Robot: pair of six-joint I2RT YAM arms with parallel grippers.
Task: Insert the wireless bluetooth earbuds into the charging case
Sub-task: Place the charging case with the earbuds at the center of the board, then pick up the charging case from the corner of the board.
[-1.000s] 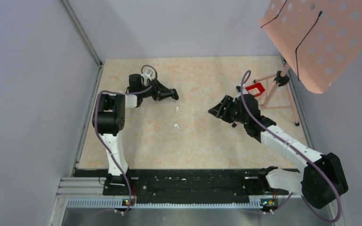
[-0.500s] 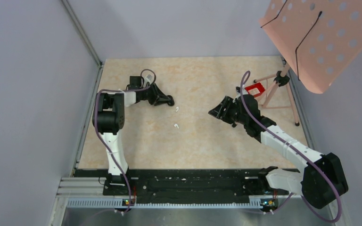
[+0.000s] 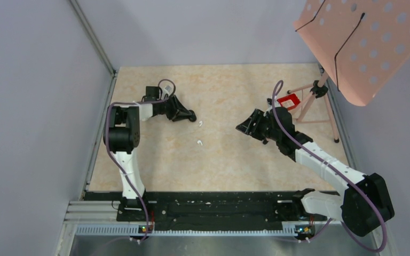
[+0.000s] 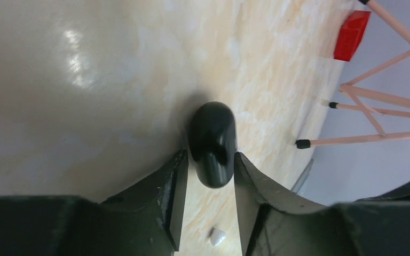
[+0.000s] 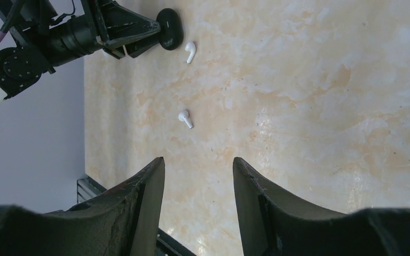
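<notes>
Bracketing a smooth black case [image 4: 212,143] on the tabletop [image 4: 85,80], left hand [image 4: 211,156] sits narrow, grip unclear; right hand [image 5: 198,161] spread, empty. White earbuds [image 5: 190,52] probably light, slippery: pinch the stems.

Beyond my right pincer [image 3: 244,127] stands a pink tripod [image 3: 315,104], red box [image 3: 289,100] beside it, perforated pink board [image 3: 373,42] above.

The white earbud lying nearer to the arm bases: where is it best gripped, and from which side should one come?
Probably straight down from above: the earbud lies flat on the table, leaving no room beneath. Pinch across its rounded head, thicker than the thin stem.
</notes>
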